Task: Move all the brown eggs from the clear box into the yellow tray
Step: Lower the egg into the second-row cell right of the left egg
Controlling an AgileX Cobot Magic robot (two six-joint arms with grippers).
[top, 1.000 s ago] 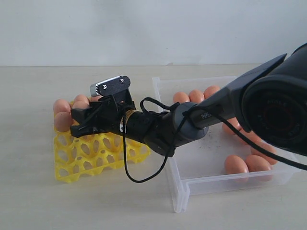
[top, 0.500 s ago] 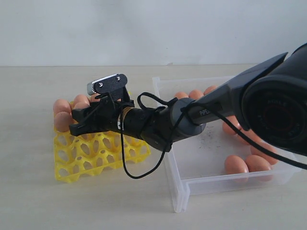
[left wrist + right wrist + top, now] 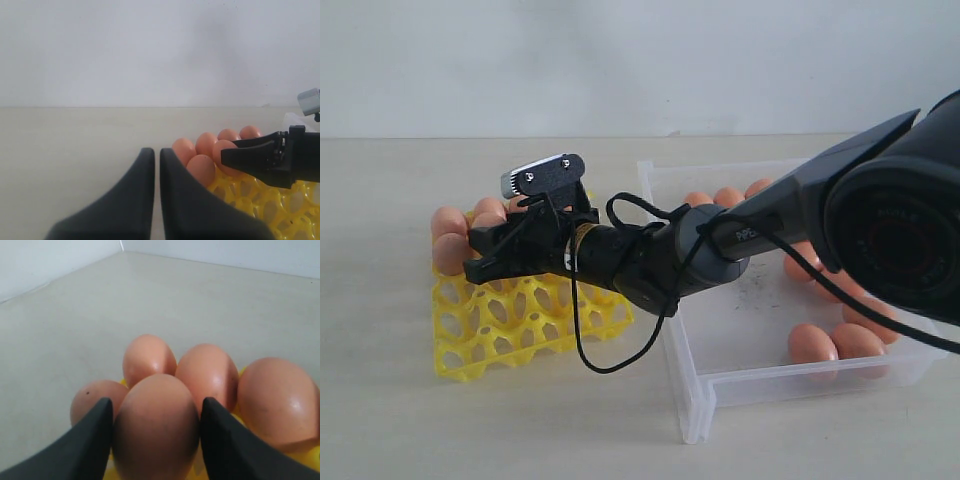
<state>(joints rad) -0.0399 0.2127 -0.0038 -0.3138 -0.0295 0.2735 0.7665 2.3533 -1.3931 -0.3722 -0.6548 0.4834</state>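
Note:
My right gripper (image 3: 156, 407) is shut on a brown egg (image 3: 156, 432), one finger against each side. It holds the egg just over the back left cells of the yellow tray (image 3: 510, 320). Several brown eggs (image 3: 448, 222) sit in the tray's far cells, close around the held one (image 3: 206, 372). More brown eggs (image 3: 835, 342) lie in the clear box (image 3: 705, 400) on the right, some hidden behind the arm. My left gripper (image 3: 157, 152) is shut and empty over the bare table, beside the tray's eggs (image 3: 201, 169). It is outside the exterior view.
The right arm (image 3: 660, 262) reaches from the right across the box's left side, with a black cable (image 3: 582, 345) looping down over the tray's edge. The tray's front cells (image 3: 480, 345) stand open. A pale wall runs behind the table.
The right arm's wrist rose a little and shifted slightly left over the tray in the first half second. It has stayed still since, with the egg in its grip.

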